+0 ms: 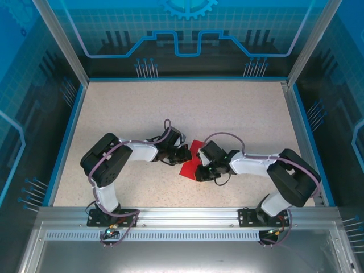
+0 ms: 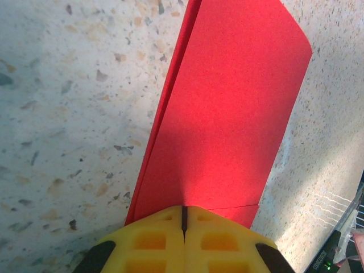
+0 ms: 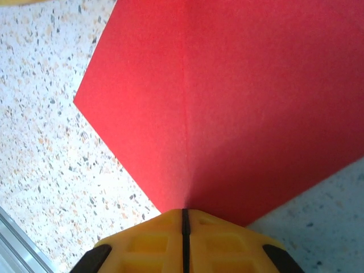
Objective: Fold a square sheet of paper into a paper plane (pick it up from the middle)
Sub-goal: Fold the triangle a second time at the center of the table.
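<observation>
The square sheet of paper is bright red and lies folded between the two grippers at the middle of the table. My left gripper is shut on one edge of it. In the left wrist view the paper runs away from the yellow fingertips as a long doubled strip with stacked layers along its left side. My right gripper is shut on the opposite side. In the right wrist view the paper spreads out with a straight crease that starts at the closed gripper.
The speckled table is ringed by a blue rim and clear walls. A metal rail with both arm bases runs along the near edge. The two wrists sit very close to each other over the paper.
</observation>
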Action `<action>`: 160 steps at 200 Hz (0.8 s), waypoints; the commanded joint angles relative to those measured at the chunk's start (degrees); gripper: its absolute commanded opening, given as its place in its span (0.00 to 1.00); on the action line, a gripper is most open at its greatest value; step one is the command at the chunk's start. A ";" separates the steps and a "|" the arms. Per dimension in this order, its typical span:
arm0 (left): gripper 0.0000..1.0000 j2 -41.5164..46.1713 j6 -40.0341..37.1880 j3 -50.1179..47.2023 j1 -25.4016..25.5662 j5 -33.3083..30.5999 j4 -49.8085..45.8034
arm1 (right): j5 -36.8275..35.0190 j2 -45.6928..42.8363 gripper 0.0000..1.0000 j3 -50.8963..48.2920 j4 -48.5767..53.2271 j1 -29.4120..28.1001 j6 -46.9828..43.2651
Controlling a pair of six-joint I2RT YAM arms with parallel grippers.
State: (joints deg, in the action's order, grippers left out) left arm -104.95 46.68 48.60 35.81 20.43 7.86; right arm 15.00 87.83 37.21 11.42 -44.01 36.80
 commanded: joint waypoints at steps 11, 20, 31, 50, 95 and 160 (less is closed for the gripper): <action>0.07 -0.94 0.01 -0.90 0.27 -3.31 -4.11 | -0.34 -3.41 0.08 -1.65 9.49 -1.95 0.74; 0.08 -0.39 -0.29 -0.32 0.31 -2.91 -4.57 | -1.47 -5.53 0.08 -0.35 9.77 -1.68 0.71; 0.10 1.00 -0.28 0.39 0.31 -2.36 -4.84 | -3.29 -8.17 0.09 0.85 9.50 -1.12 0.99; 0.12 3.54 -0.06 1.63 0.48 -1.62 -5.18 | -5.96 -11.39 0.12 1.94 7.67 1.23 1.56; 0.16 9.93 2.95 -1.03 0.49 -4.34 -4.92 | -7.71 -8.67 0.15 5.29 4.33 7.32 1.88; 0.23 11.92 6.82 -7.43 1.23 -3.41 -0.57 | -5.69 1.30 0.15 8.67 2.24 8.74 2.22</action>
State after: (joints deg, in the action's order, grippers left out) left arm -93.30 51.57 42.72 36.14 17.12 5.87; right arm 8.38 86.74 44.53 14.70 -36.53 38.20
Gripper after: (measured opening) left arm 0.206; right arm 0.150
